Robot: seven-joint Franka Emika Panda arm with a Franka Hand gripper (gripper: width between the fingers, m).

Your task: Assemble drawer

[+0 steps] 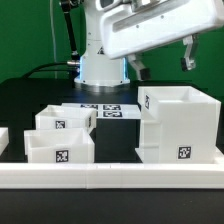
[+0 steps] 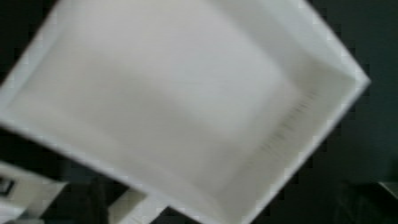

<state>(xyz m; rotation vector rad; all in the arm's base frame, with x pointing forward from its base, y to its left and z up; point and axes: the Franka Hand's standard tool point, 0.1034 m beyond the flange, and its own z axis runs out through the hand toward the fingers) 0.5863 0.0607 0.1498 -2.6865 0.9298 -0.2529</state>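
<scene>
Gripper hangs spread wide above the housing.
Descending off-centre, a finger could clip its wall and shove it.

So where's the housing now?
At the exterior view's right, the housing stands just behind the front rail, with the front tray toward that view's left.

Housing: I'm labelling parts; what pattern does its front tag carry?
Tag on the housing: black-and-white square pattern; best in the exterior view.
</scene>
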